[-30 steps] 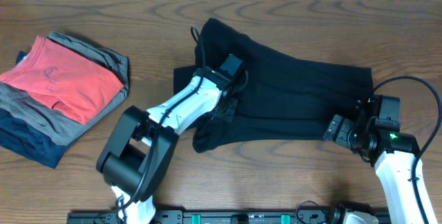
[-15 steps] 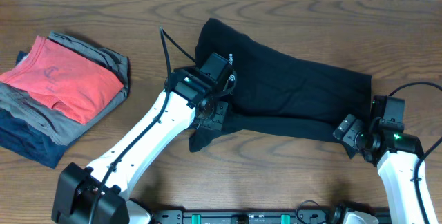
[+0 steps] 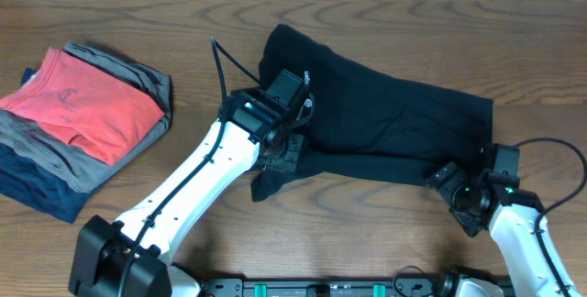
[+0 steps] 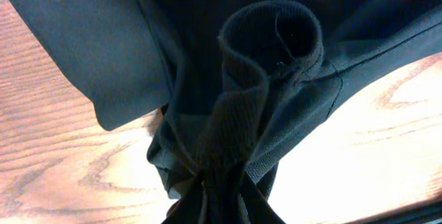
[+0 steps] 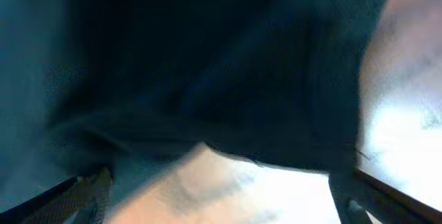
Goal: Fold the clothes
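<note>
Your left pincer (image 3: 278, 155) pinches the shirt (image 3: 394, 114), its fingers buried in bunched fabric; right pincer (image 3: 454, 196) gapes open, view blurred.

Blk shirt (image 3: 394, 123); rumpled, one end bunched

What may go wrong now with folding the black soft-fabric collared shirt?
The left gripper pinches a bunched wad of the black soft-fabric collared shirt; pulling may drag several layers and wrinkle the fold. The right gripper stands open by the shirt's near right corner; closing there may miss the edge.
</note>
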`<state>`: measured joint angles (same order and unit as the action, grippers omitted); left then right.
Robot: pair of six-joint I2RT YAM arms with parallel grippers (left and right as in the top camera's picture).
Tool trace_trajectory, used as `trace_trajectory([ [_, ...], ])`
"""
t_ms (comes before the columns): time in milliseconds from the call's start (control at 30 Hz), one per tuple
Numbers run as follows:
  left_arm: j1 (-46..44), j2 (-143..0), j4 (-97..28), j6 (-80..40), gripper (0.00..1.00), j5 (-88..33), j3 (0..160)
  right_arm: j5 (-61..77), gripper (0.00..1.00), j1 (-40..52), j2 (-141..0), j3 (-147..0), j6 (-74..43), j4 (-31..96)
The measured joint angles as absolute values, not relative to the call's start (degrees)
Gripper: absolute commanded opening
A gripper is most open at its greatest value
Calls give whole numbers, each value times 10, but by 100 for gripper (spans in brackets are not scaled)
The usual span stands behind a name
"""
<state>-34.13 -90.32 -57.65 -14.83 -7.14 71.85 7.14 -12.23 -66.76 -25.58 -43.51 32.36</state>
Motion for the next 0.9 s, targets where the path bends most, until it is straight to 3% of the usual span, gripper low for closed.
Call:
trace_trajectory([
  [233, -341, -903, -576, -148, 12, -71, 718, 69, 99, -125, -663, -239, -522, 240],
  [633, -341, -903, -576, -149, 12, -71, 718, 76, 98, -212, -663, -237, -542, 228],
  [767, -341, -903, -576, -148, 12, -72, 718, 78, 91, -229, -663, -236, -528, 231],
  [833, -341, -903, -575, -149, 12, -71, 718, 77, 75, -234, -663, -235, -517, 234],
  [900, -341, -903, -574, -148, 13, -71, 718, 76, 52, -237, -664, -231, -511, 241],
])
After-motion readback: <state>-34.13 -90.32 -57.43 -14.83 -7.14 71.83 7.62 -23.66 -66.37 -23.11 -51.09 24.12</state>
